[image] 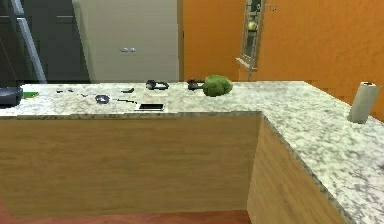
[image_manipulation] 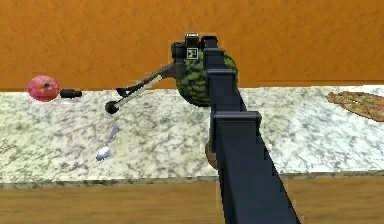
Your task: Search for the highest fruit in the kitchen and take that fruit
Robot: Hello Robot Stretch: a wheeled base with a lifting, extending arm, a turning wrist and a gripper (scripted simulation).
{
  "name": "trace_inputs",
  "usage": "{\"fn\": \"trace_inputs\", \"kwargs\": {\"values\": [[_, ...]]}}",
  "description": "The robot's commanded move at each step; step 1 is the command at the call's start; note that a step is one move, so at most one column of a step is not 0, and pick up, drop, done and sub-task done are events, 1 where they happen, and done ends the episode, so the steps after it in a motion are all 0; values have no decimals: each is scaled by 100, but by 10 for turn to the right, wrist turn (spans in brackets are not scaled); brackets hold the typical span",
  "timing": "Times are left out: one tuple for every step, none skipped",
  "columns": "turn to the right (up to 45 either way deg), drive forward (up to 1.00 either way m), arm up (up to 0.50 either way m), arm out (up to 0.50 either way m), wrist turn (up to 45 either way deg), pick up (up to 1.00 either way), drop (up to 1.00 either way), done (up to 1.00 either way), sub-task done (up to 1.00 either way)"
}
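Observation:
A round green striped fruit, like a watermelon (image_manipulation: 200, 82), stands on the speckled stone counter (image_manipulation: 160, 140) against the orange wall. It also sits along the counter's back edge in the forward view. My dark arm rises from the arm side view's bottom edge and crosses in front of this fruit. The gripper (image_manipulation: 115, 102) reaches left of the fruit, its thin fingers ending over bare countertop, so it holds nothing. A pink-red round thing (image_manipulation: 43, 88) lies far left on the counter.
A spoon (image_manipulation: 108, 148) lies near the counter's front edge and a small dark thing (image_manipulation: 70, 93) sits by the pink one. A flat reddish item (image_manipulation: 356, 103) is at the right. The forward view has a phone (image: 151, 106), a dark bowl (image: 8, 95) and a white roll (image: 362, 102).

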Motion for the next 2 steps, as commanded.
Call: {"fn": "trace_inputs", "kwargs": {"values": [[0, 0, 0, 0, 450, 0, 0, 0, 0], [0, 0, 0, 0, 450, 0, 0, 0, 0]]}}
